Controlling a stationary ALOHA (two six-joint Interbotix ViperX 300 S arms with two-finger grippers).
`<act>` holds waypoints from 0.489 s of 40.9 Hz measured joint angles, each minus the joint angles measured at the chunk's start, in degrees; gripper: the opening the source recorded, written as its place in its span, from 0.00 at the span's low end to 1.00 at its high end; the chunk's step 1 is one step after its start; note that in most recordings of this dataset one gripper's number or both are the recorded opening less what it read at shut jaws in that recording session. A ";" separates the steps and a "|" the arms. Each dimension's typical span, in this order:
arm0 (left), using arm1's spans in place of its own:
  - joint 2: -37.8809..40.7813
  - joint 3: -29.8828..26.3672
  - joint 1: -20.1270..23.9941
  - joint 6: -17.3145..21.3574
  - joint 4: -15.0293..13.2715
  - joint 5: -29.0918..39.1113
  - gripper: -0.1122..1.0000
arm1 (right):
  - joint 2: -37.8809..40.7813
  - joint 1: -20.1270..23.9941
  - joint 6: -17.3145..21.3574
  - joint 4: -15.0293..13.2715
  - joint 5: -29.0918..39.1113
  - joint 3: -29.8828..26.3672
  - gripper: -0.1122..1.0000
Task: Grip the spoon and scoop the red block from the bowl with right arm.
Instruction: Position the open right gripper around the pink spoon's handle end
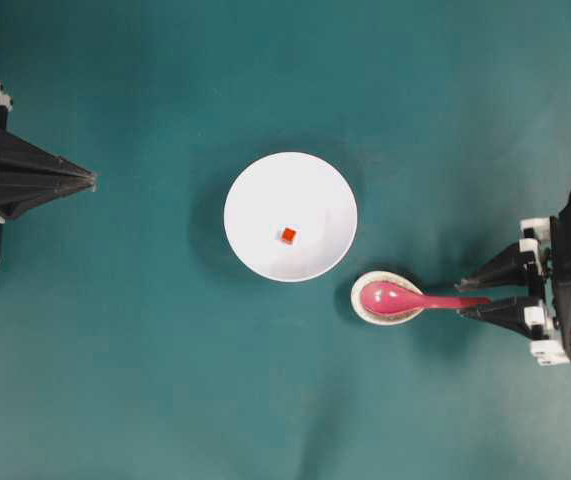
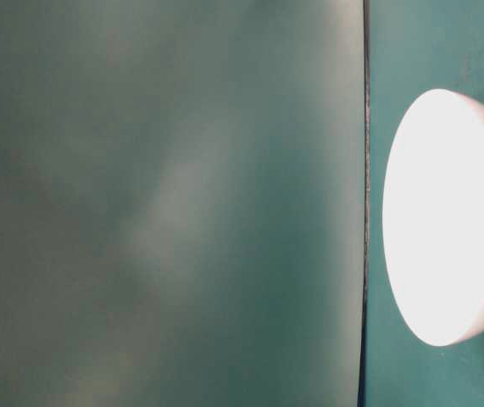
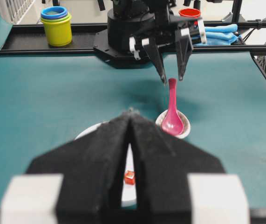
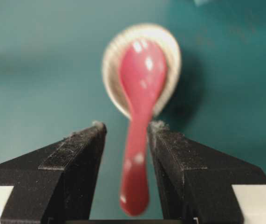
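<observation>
Reaching with pointed black fingers spread wide, the right gripper (image 1: 483,291) has the shiny pink spoon (image 1: 405,299) handle between them, maybe not touching. Beyond, its oval scoop rests in a speckled dish (image 1: 369,312). Farther: round white bowl (image 1: 265,180), tiny red block (image 1: 288,235)

Flat teal-green mat (image 1: 145,380) covers the table. Black rail (image 3: 44,42) along far edge carries stacked yellow and blue plastic cups (image 3: 56,25); folded blue cloth (image 3: 221,33) beyond.
</observation>
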 measured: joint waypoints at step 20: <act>0.00 0.00 0.00 0.00 0.09 1.49 0.10 | 6.06 0.53 0.00 1.85 -1.05 -1.76 0.54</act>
